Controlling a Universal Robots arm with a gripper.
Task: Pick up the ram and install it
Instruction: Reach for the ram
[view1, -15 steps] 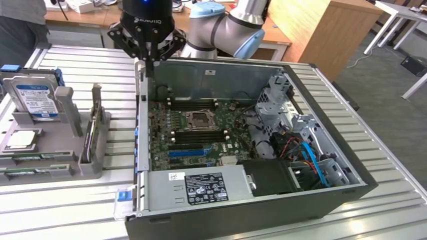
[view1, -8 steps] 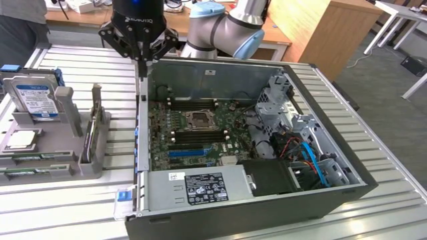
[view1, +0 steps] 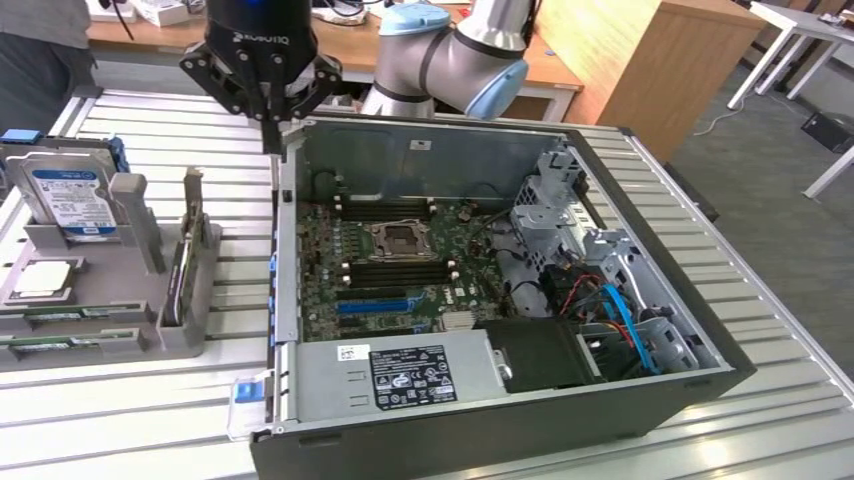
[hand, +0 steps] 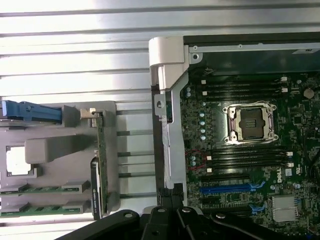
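Two ram sticks, thin and green, lie flat in the front of a grey holder (view1: 147, 340) at the exterior view's left: one ram (view1: 56, 318) (hand: 35, 189) and a second ram (view1: 54, 345) (hand: 35, 209) beside it. My black gripper (view1: 274, 130) (hand: 172, 220) hangs shut and holding nothing above the back left corner of the open computer case (view1: 283, 250), well away from the sticks. Inside the case, black memory slots (view1: 387, 210) (hand: 240, 87) flank the processor socket (view1: 396, 240) (hand: 250, 122) on the motherboard.
The holder also carries a hard drive (view1: 67, 200), a processor chip (view1: 40, 280) and an upright card with a metal bracket (view1: 180, 265) (hand: 100, 165). A power supply (view1: 400, 375) and drive cage (view1: 561, 200) fill the case's other side. A person stands at the far left (view1: 34, 60).
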